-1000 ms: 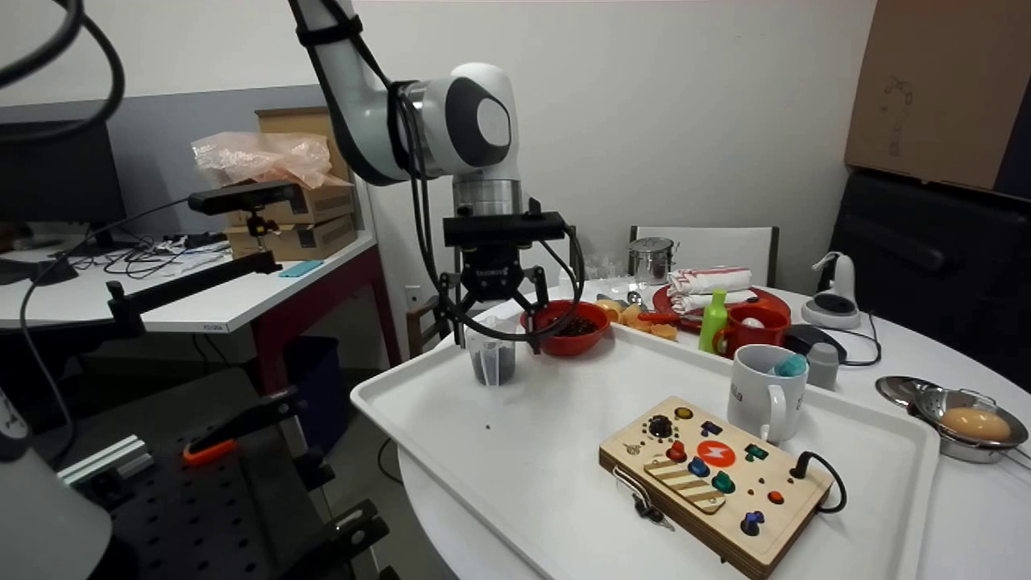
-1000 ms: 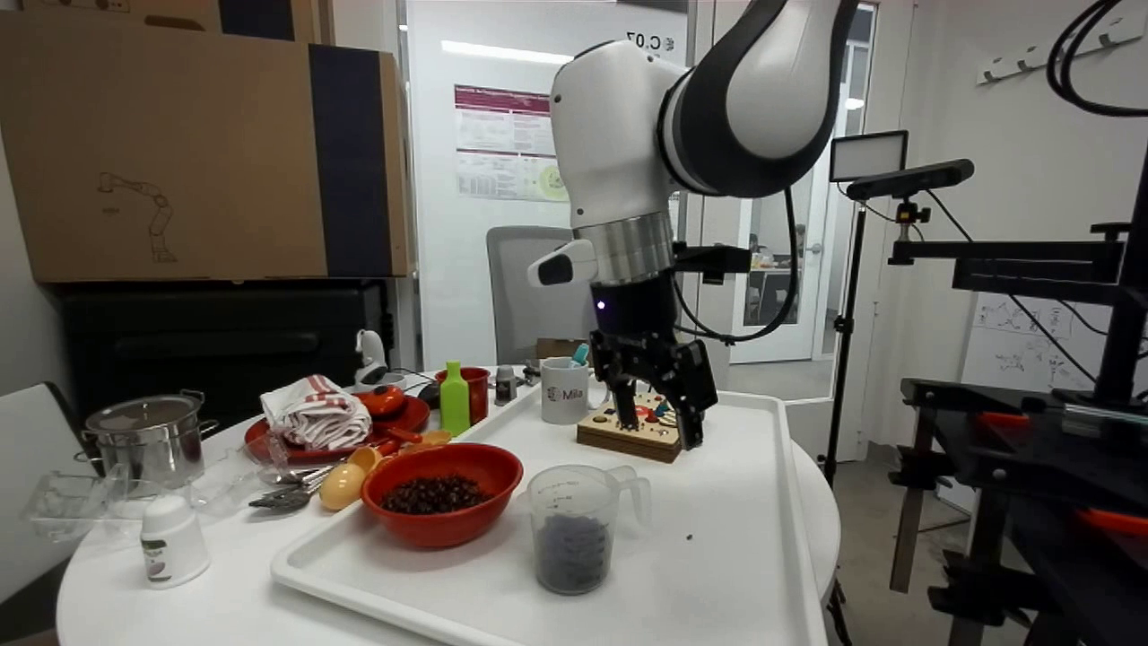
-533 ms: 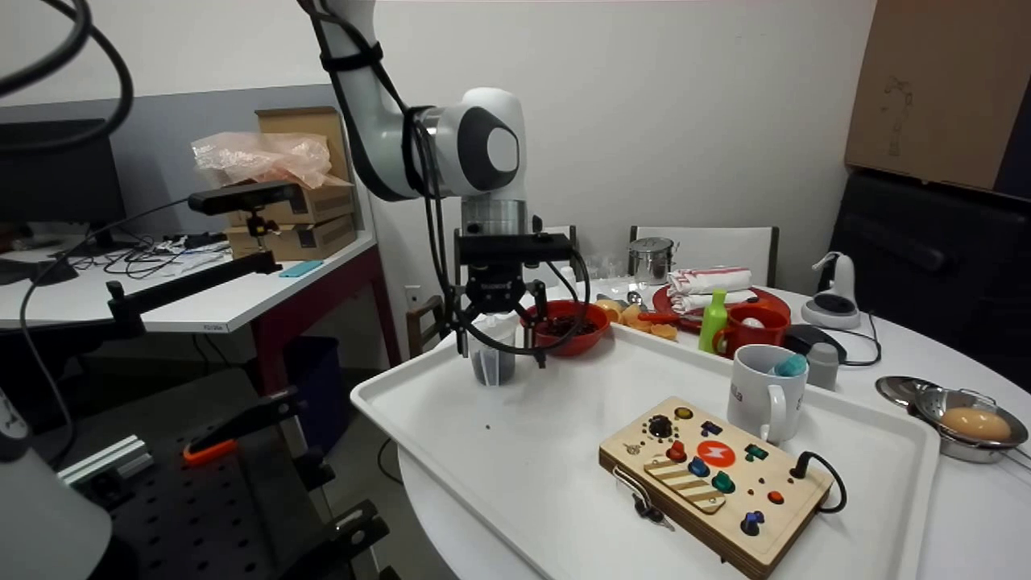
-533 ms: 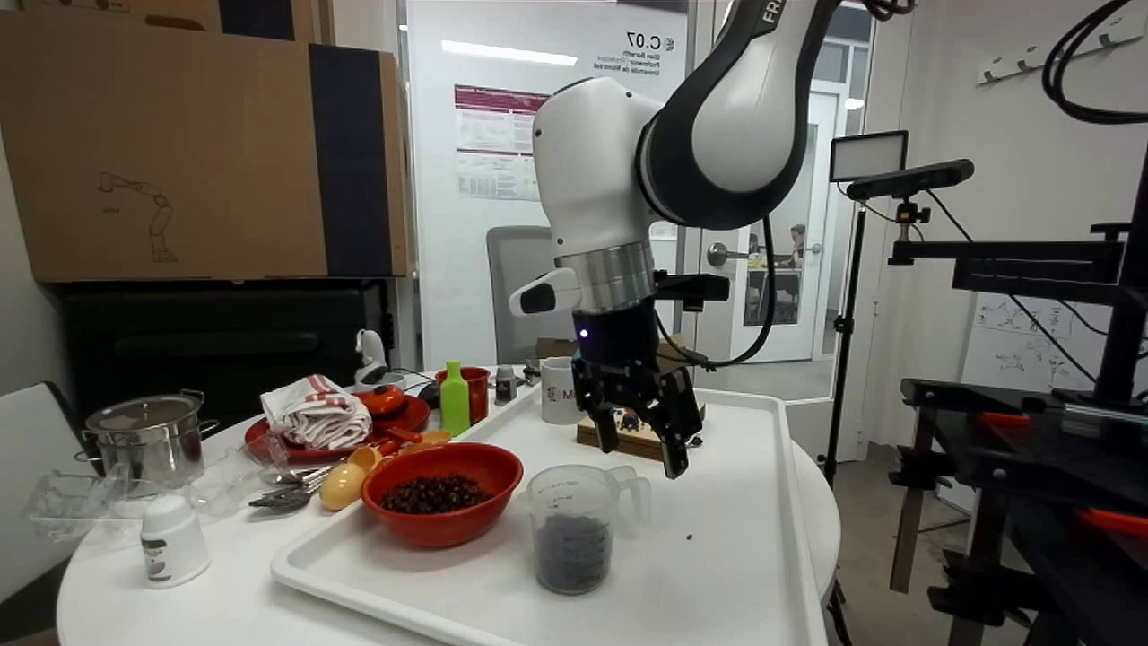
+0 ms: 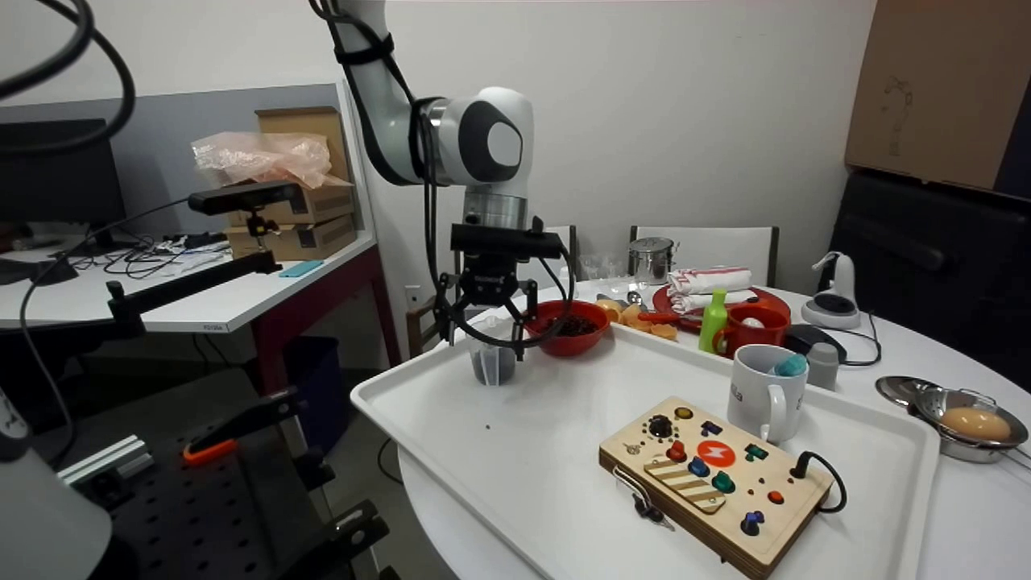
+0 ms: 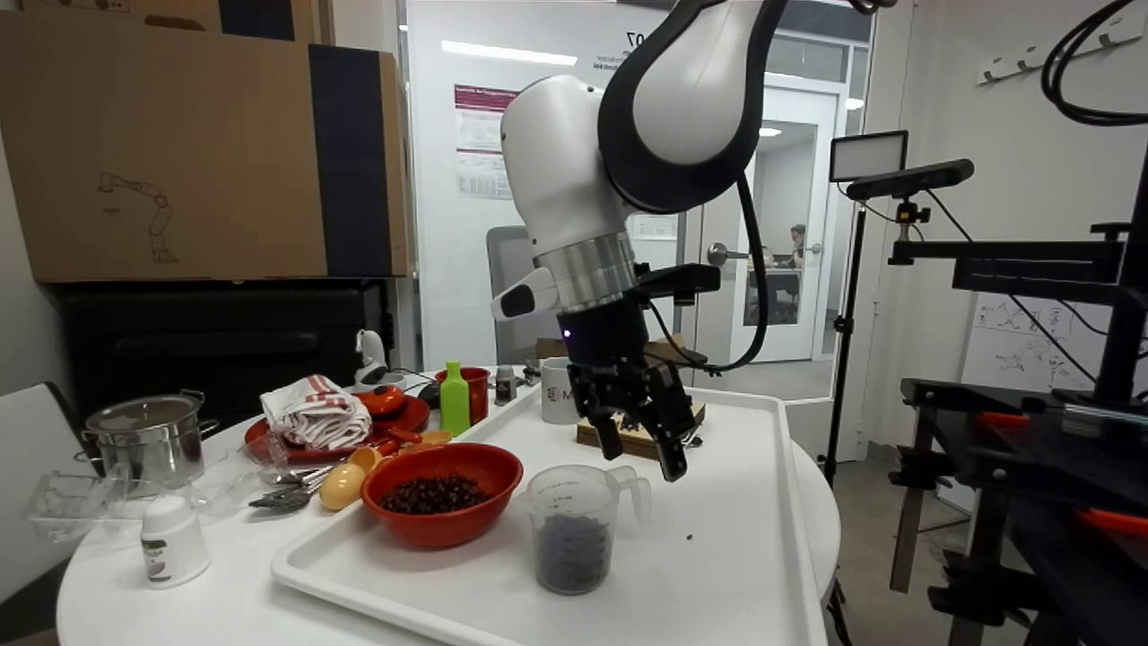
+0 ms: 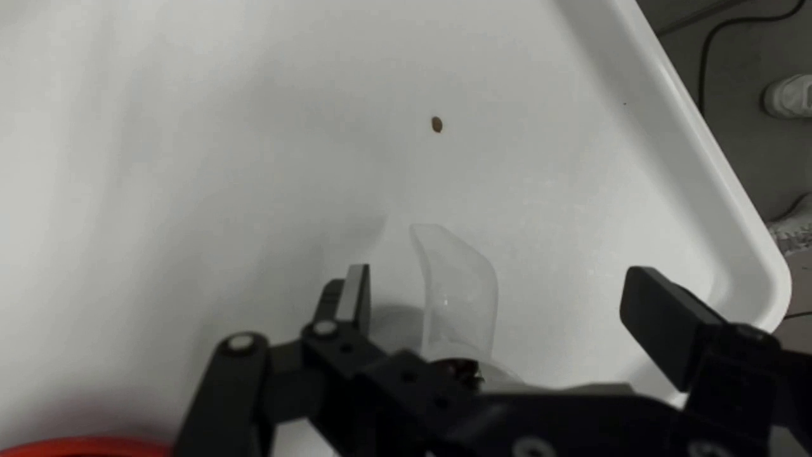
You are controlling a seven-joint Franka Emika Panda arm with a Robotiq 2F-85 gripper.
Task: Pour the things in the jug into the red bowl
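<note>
Find jug (image 6: 574, 502) upright with dark bits (image 6: 572, 554) inside, lower centre in an exterior view, near bowl (image 6: 439, 531). In wrist view, see jaws spread apart, with jug handle (image 7: 462, 295) appearing between them.

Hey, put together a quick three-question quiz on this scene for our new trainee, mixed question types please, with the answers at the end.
1. True or false: the hand is open.
2. Which of these stands on the white tray?
A. the lime-green bottle
B. the white mug
C. the steel pot
3. Besides the red bowl, which vessel shows dark contents?

Key:
1. True.
2. B.
3. The clear measuring jug.
</note>
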